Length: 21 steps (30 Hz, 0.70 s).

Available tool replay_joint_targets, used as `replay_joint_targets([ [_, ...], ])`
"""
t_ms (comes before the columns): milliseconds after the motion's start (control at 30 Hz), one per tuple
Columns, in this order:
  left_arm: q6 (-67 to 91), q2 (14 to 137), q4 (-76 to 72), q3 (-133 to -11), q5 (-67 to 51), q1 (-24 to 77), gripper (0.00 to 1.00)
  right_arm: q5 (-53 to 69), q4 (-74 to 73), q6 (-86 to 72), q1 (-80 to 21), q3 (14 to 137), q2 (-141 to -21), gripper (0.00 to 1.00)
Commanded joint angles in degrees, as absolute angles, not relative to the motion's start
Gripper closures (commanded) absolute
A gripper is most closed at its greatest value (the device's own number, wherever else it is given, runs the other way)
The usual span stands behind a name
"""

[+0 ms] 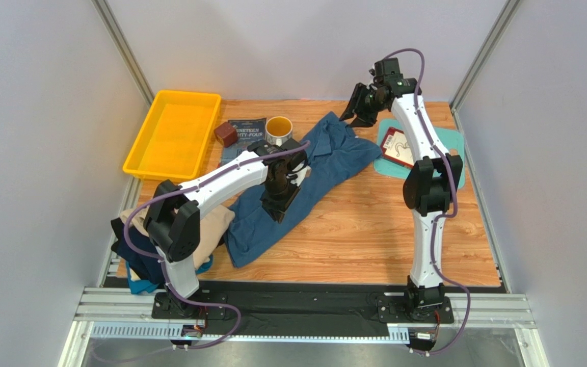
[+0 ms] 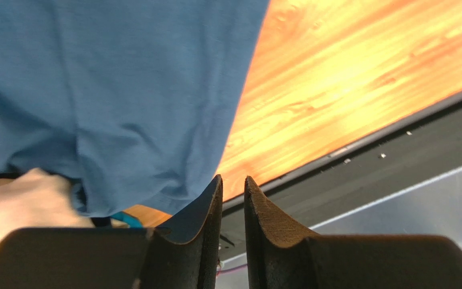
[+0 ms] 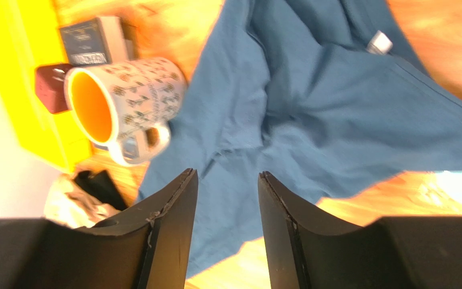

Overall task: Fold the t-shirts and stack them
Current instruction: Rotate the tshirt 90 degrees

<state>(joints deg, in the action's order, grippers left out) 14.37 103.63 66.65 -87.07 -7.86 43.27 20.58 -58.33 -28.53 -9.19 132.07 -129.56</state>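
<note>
Top external: book [image 1: 244,130] title readable; both jaws spread, above teal-blue t-shirt [image 1: 327,164].

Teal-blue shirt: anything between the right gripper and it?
Nothing visible. The right gripper, jaws apart, hangs above the teal-blue shirt. The mug stands off to one side at the shirt's edge, outside the jaws.

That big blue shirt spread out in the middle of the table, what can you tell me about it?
The teal-blue t-shirt is soft, matte fabric, cotton by the look of it, unfolded and rumpled, lying diagonally on the wooden table. A small white tag shows near its collar in the right wrist view. Its far end lies near the patterned mug; its near end lies beside the heap of other shirts. The left gripper hangs over it, nearly closed and empty.
</note>
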Motion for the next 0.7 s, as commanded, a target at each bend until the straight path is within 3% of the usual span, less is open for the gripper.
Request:
replay_joint_targets([
  [0, 13.27, 103.88, 66.38, -86.15, -2.73, 40.88, 0.74, 15.56, -65.21, -24.61, -9.23, 128.87, -131.39, 0.52],
  [433, 14.06, 112.67, 60.47, -83.76, -3.42, 36.56, 0.75, 8.18, -66.96, -23.73, -9.23, 125.68, -139.12, 0.53],
  [667, 15.12, 115.49, 59.33, -81.30, -6.77, 36.65, 0.95, 3.52, -70.05, -23.38, -9.14, 127.88, -142.82, 0.56],
])
